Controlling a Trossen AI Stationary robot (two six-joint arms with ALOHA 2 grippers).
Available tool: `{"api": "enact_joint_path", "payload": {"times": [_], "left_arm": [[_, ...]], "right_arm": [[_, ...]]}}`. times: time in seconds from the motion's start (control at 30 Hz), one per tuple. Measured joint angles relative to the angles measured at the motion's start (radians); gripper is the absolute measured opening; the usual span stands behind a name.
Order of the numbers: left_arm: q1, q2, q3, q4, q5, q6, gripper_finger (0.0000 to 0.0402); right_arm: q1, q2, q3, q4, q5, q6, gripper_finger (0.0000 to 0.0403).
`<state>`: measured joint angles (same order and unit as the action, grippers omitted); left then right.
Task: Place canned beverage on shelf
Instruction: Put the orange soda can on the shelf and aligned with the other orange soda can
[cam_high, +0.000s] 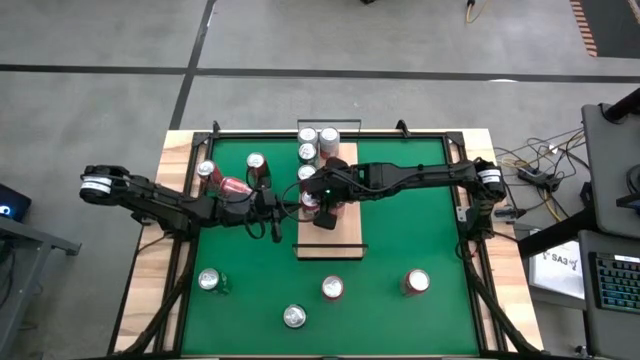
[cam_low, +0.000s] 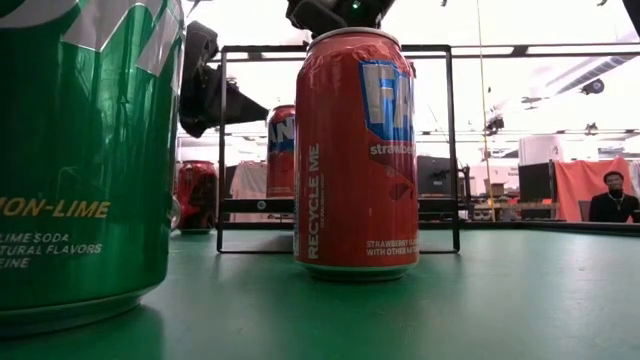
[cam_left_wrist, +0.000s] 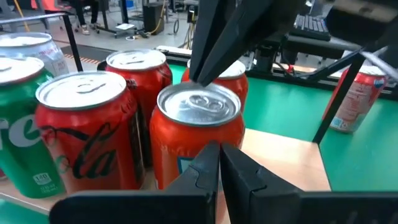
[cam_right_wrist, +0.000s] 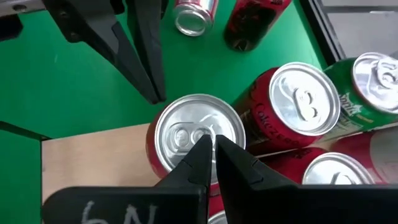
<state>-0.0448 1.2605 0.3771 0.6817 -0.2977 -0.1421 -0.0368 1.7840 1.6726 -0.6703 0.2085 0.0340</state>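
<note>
canned beverage: the red can (cam_right_wrist: 194, 140) stood upright on the shelf (cam_high: 345, 235), at the front of the cluster already there and about midway along the board, with bare wood between it and the shelf's near short edge.
near risk: loose cans on the green mat (cam_high: 420, 200) near the table's front edge, a green lemon-lime can (cam_low: 85, 150) and a red strawberry can (cam_low: 355, 150) among them, were well apart from the arms; i judged little danger there.
right gripper: the right gripper (cam_right_wrist: 208, 152) hung over the can's lid with its fingers pressed together, holding nothing; a downward slip could dent the lid or tip the can.
left gripper: the left gripper (cam_left_wrist: 219, 163) was at the can's side by the shelf's left long edge, fingers also together and empty; a sideways push could knock the can into its neighbours.
far risk: the red cola can (cam_left_wrist: 87, 134) and the others behind it stood packed close, so one nudge might topple several toward the shelf's far end.
materials: cans were thin, smooth aluminium cylinders with glossy print and bright lids; the shelf was flat, pale wood-grain board with thin black metal rails (cam_low: 222, 150); the mat looked matte.
</note>
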Motion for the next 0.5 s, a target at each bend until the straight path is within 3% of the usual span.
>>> {"api": "enact_joint_path", "payload": {"times": [0.27,0.5], "left_arm": [[-0.001,-0.067,0.008,-0.002,0.0,0.015,0.0],[-0.001,-0.049,0.053,-0.009,0.0,0.051,0.0]], "right_arm": [[0.0,-0.019,0.003,-0.006,0.002,-0.058,0.0012],[0.005,-0.034,0.004,-0.025,-0.006,-0.06,0.0012]]}}
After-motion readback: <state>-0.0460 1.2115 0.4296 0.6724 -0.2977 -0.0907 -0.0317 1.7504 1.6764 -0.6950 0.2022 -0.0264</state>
